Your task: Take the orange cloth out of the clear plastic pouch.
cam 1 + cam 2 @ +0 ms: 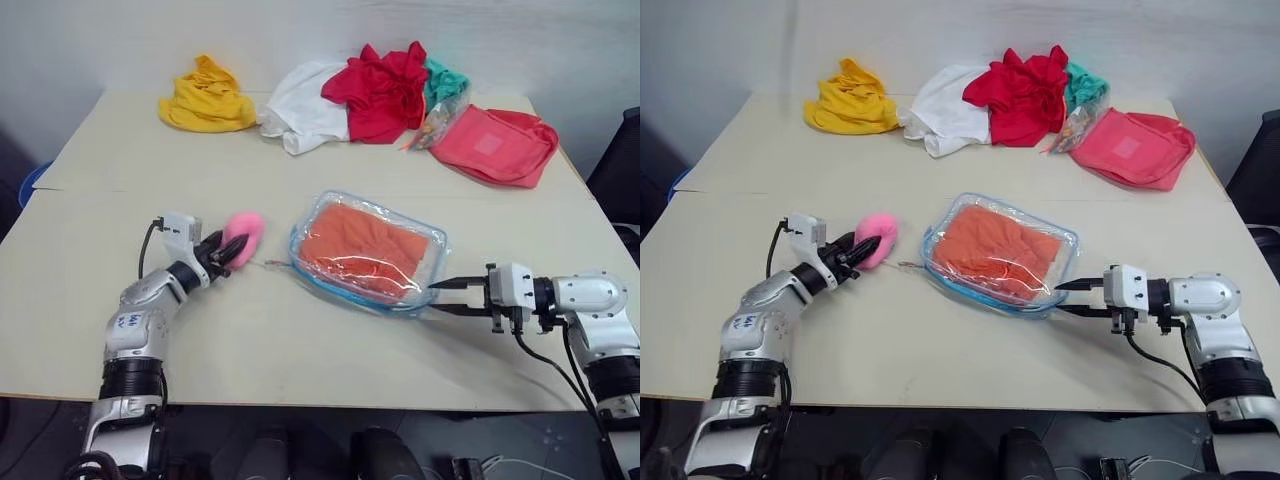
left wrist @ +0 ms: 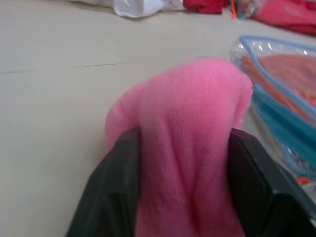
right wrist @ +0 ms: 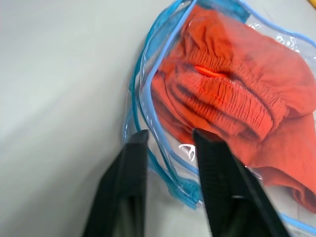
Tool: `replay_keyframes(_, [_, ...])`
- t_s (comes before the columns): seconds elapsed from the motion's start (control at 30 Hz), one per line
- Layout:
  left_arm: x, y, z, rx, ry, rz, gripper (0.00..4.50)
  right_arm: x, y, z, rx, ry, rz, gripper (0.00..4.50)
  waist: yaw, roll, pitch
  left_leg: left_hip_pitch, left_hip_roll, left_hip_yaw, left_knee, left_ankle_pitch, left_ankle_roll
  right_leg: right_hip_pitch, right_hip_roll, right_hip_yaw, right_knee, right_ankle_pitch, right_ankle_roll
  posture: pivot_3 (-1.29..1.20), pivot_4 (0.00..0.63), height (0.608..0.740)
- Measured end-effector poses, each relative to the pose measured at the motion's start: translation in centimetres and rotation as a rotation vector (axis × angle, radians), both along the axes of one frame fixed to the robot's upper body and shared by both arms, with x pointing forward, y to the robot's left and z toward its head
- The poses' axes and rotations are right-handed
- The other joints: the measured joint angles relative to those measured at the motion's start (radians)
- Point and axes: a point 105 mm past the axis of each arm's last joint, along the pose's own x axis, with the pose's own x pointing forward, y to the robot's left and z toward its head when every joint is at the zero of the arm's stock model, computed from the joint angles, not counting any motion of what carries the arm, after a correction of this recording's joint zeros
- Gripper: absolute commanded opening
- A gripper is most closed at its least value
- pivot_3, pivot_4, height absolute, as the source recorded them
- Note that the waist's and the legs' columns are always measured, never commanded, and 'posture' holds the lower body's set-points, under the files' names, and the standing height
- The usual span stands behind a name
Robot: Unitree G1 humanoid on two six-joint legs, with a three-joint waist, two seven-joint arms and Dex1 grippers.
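Two arms are working over the beige table [image 1: 150, 300], which is carrying everything. Along the far edge, a row is lying: yellow cloth heap [image 1: 208, 98], white cloth [image 1: 302, 108], bright red garment [image 1: 382, 90] with a teal piece [image 1: 445, 78] peeking from behind it, then the coral-pink fabric bag [image 1: 497, 145] at the right end. Mid-table, the clear plastic pouch [image 1: 432, 262] is lying flat, blue zipper trim running round its edge. The orange cloth [image 1: 365, 250] is sitting fully inside it, bunched, its gathered band showing through the plastic in the right wrist view. Right tool [image 1: 440, 297] is pointing in level from the right at the pouch's near right corner; its fingers [image 3: 129, 190] are standing parted, straddling the blue trim at that corner, one outside on the table side and one over the plastic, not clenched on it as far as I can tell. Left tool [image 1: 228, 248] is sitting left of the pouch, well apart from the right one, gripping the pink plush charm [image 1: 243, 236]; in the left wrist view the plush is bulging up between both black fingers [image 2: 116, 197]. A thin cord is running from the charm toward the pouch's left corner.
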Motion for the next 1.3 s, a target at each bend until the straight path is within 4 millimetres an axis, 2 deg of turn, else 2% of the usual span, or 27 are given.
replay_keyframes(0.1, [-0.6,0.8,0.6,0.060,-0.040,-0.039,3.00,-1.3,-0.5,-0.4,0.023,0.066,-0.033,3.78,0.003,0.000,0.000,-0.001,0.000,0.000,0.000,0.000,0.000,0.000,0.000,0.000,-0.001,0.000,0.000,0.00,0.150,0.740])
replay_keyframes(0.17, [-1.0,1.2,0.8,0.088,-0.053,-0.062,3.36,-2.3,-0.4,-0.3,0.059,0.097,-0.053,4.45,0.006,0.000,0.000,-0.001,0.000,-0.001,0.000,0.000,0.000,0.000,-0.001,0.000,-0.002,0.000,0.000,0.00,0.150,0.740])
replay_keyframes(0.23, [-1.7,1.3,1.6,0.118,-0.112,-0.136,3.86,-3.4,-0.7,-0.2,0.094,0.124,-0.093,4.50,0.006,0.000,0.000,-0.002,0.000,-0.001,0.000,0.000,0.000,-0.001,-0.001,-0.001,-0.003,0.000,0.000,0.00,0.150,0.740])
replay_keyframes(0.3, [-2.7,1.1,3.7,0.185,-0.238,-0.240,4.48,-4.6,-0.9,0.1,0.143,0.147,-0.149,4.50,0.008,0.000,0.000,-0.003,0.000,-0.003,0.000,-0.001,-0.001,0.000,-0.001,-0.002,-0.004,0.000,0.000,0.00,0.150,0.740])
replay_keyframes(0.4, [-3.4,0.0,7.1,0.350,-0.419,-0.376,4.48,-5.8,-0.5,0.7,0.179,0.150,-0.197,4.50,0.009,0.000,0.000,-0.003,0.000,-0.003,0.000,-0.001,-0.001,0.001,0.000,-0.002,-0.005,0.000,0.000,0.00,0.150,0.740])
replay_keyframes(0.47, [-3.6,-1.5,7.6,0.451,-0.479,-0.474,4.48,-6.4,0.1,1.0,0.203,0.147,-0.214,4.50,0.010,0.001,0.000,-0.002,-0.001,-0.002,-0.001,-0.001,-0.001,0.002,-0.001,-0.002,-0.005,0.000,0.000,0.00,0.150,0.740])
replay_keyframes(0.53, [-3.8,-3.6,6.7,0.547,-0.502,-0.605,4.48,-7.0,0.8,0.9,0.232,0.155,-0.227,4.50,0.012,0.000,0.000,-0.002,-0.001,-0.002,-0.001,-0.001,-0.001,0.002,0.000,-0.002,-0.005,0.000,0.000,0.00,0.150,0.740])
replay_keyframes(0.63, [-4.0,-6.8,4.4,0.686,-0.520,-0.820,4.48,-7.7,1.7,1.0,0.256,0.163,-0.247,4.50,0.016,0.000,0.000,-0.002,-0.001,-0.002,-0.001,-0.001,0.000,0.001,0.001,-0.002,-0.005,0.000,0.000,0.00,0.150,0.740])
replay_keyframes(0.83, [-2.5,-12.2,1.4,0.831,-0.595,-1.011,4.48,-8.9,3.4,0.8,0.279,0.191,-0.237,4.50,0.026,-0.001,0.001,-0.003,-0.001,0.001,0.000,-0.001,0.001,-0.001,0.001,-0.001,-0.003,0.000,0.000,0.00,0.150,0.740])
replay_keyframes(1.07, [-1.2,-14.7,1.3,0.787,-0.613,-0.997,4.48,-9.3,3.2,0.2,0.267,0.217,-0.247,4.50,0.025,-0.003,0.002,-0.003,-0.001,0.003,0.001,-0.001,0.001,-0.003,0.001,-0.002,0.001,0.000,0.000,0.00,0.150,0.740])
replay_keyframes(1.27, [-0.4,-14.8,1.7,0.753,-0.600,-0.946,4.48,-9.4,3.1,0.1,0.259,0.219,-0.250,4.50,0.026,-0.004,0.002,-0.003,-0.001,0.003,0.001,-0.001,0.001,-0.003,0.001,-0.002,0.001,0.000,0.000,0.00,0.150,0.740])
replay_keyframes(1.3, [-0.3,-15.0,2.0,0.710,-0.595,-0.931,4.29,-9.5,3.1,0.0,0.259,0.222,-0.252,4.50,0.027,-0.004,0.002,-0.003,-0.001,0.003,0.001,-0.001,0.001,-0.003,0.001,-0.002,0.001,0.000,0.000,0.00,0.150,0.740])
